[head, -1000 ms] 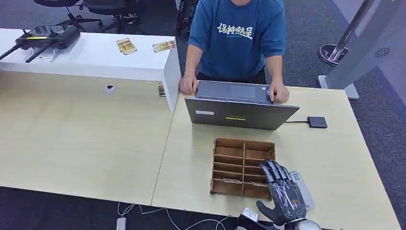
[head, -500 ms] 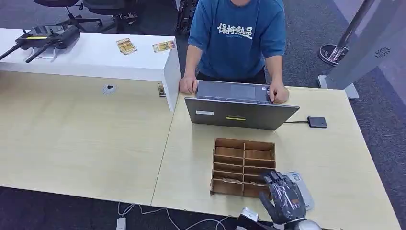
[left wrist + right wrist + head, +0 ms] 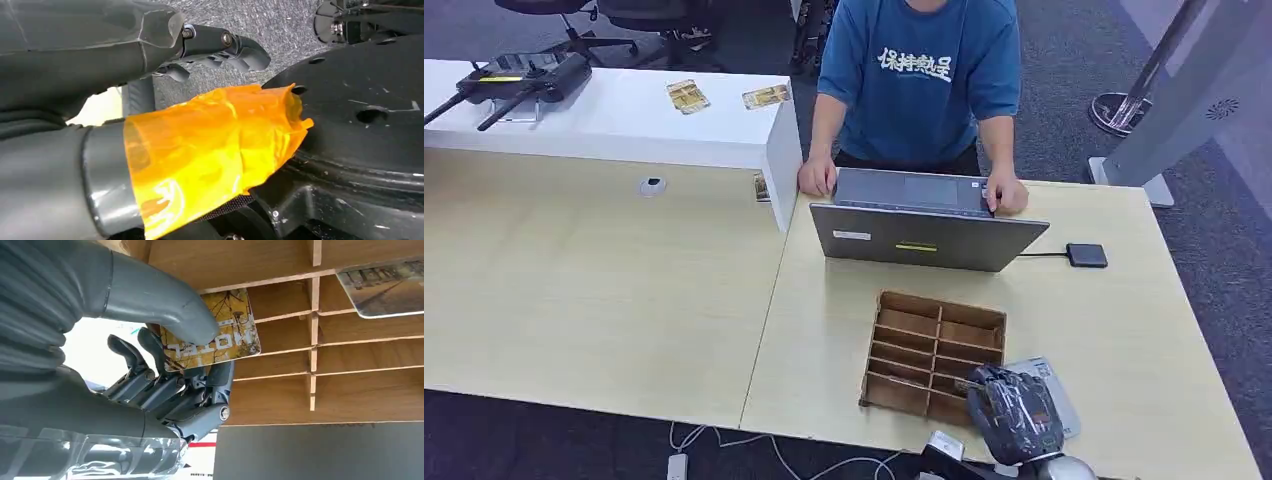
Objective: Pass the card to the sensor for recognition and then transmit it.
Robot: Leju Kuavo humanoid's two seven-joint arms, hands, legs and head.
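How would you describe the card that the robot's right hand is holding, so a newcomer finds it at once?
On the pale desk, in front of the laptop, stands a wooden slotted box. At its near right corner the right hand pinches a yellow card printed HOTEL; the other card lies untouched in its slot.

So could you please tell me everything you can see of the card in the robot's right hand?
The card is thin and glossy, printed with yellow autumn foliage and white lettering, its corners rounded. The right hand pinches it between thumb and fingers, at the near right corner of the wooden slotted box. Part of it is hidden by the thumb.
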